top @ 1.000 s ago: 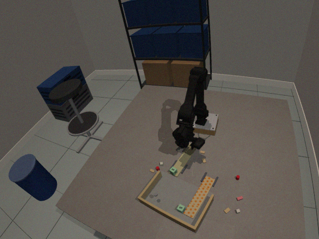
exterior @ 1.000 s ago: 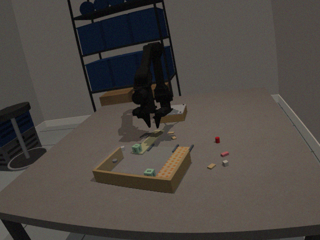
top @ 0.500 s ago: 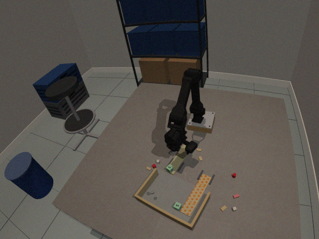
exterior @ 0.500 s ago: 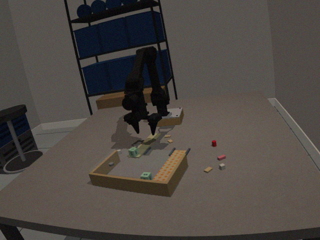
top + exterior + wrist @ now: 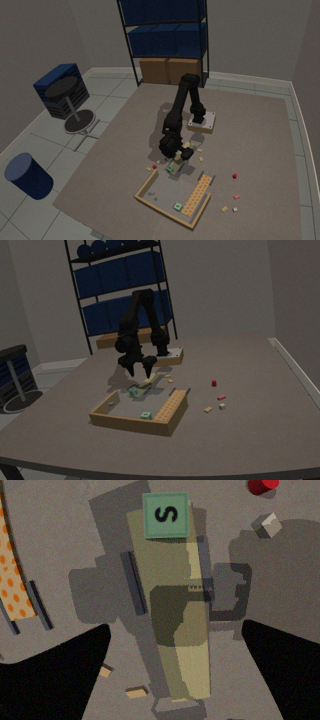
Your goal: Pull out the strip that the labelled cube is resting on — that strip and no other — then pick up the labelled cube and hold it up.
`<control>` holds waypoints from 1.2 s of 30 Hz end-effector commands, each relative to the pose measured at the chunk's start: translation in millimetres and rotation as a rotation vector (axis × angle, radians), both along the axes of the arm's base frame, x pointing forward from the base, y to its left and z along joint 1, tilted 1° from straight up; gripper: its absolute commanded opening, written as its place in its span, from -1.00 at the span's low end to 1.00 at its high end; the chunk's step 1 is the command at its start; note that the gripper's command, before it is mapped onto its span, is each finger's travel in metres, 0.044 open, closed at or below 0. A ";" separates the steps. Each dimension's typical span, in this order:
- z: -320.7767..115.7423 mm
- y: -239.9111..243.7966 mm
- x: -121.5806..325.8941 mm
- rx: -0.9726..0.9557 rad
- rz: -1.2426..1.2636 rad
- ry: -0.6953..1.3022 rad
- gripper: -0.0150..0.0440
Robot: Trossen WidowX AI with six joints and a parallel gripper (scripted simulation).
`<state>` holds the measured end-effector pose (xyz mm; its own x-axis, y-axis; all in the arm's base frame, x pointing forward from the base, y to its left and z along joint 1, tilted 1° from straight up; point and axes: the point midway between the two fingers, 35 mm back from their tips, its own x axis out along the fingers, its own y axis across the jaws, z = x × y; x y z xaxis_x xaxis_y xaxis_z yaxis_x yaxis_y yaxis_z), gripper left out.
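Landmark: yellow strip (image 5: pixel 173 169) (image 5: pixel 153 379) (image 5: pixel 165 570). Green S cube (image 5: pixel 169 169) (image 5: pixel 133 392) (image 5: pixel 166 515) on its far end from the arm base. Gripper (image 5: pixel 178 155) (image 5: pixel 140 377) (image 5: pixel 176 630) above strip, fingers spread, nothing between. Dotted strip (image 5: pixel 197 193) (image 5: pixel 171 405) (image 5: pixel 12 580) well apart from it, inside wooden frame (image 5: pixel 165 210) (image 5: pixel 129 423).

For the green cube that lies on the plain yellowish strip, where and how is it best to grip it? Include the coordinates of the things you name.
Probably from above, fingers on two opposite upright side faces: the green cube (image 5: pixel 169 169) (image 5: pixel 133 392) (image 5: pixel 166 515) sits flat, S upward, above the strip's surface.
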<state>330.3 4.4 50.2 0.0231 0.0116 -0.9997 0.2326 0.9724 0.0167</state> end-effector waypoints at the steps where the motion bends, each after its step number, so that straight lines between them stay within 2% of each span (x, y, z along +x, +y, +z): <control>1: 2.3 -2.8 15.5 -0.003 0.002 0.000 1.00; 19: 11.7 -12.4 70.2 -0.004 0.002 -0.005 1.00; 26: 3.0 -12.4 71.0 -0.004 0.002 -0.005 0.38; 36: -13.4 -12.2 72.0 -0.004 0.002 -0.005 0.36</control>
